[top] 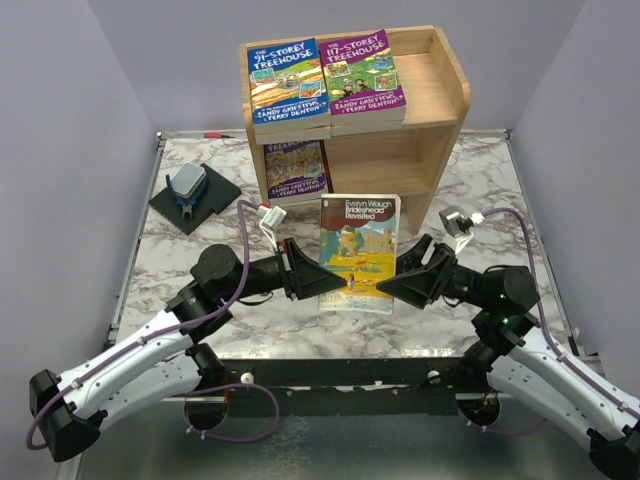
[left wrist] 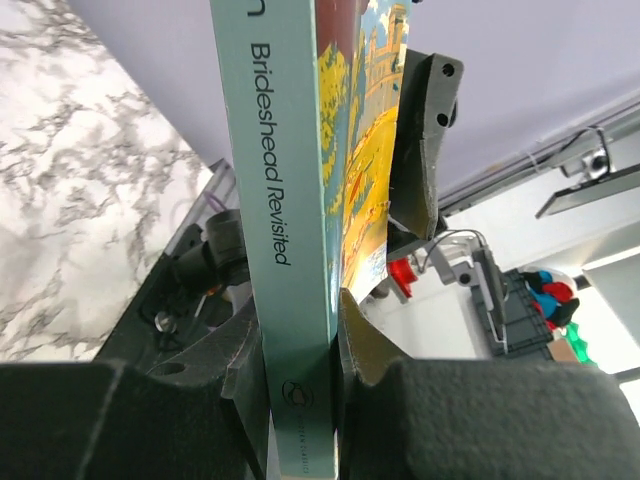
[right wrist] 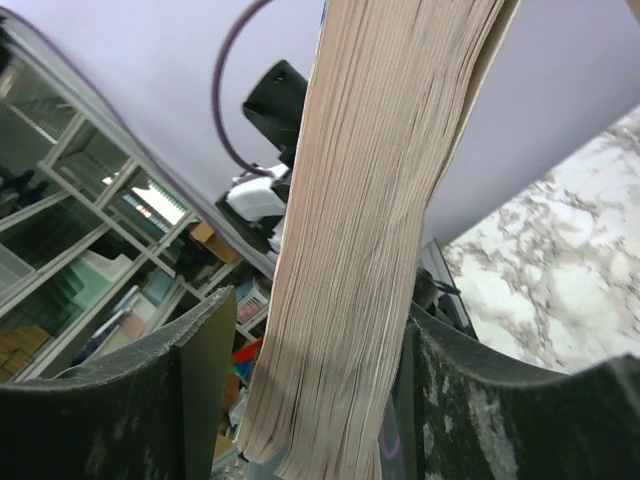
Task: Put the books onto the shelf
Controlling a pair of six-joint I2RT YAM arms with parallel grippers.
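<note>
Closest to the lens in the left wrist view, the left gripper is clenching the pale green spine of the Brideshead Revisited paperback, its two dark fingers pressing in from either side. The right gripper is straddling the same book's page edge from the opposite side. Its jaws are standing apart, with a slit of background showing beside the pages, so they are not clamping it. This one book is being held between the two arms over the marble table, its cover turned toward the overhead camera, just in front of the shelf.

Three Treehouse books are showing. Two are lying flat, side by side and touching, on the shelf's rimmed top: the blue 91-Storey book at the left and the purple 117-Storey book to its right. The third Treehouse book is lying flat at the left end of the tier just under the top, cover facing up.

To the left of the shelf, apart from it, one black square pad is lying on the table, carrying one blue-grey tool.
</note>
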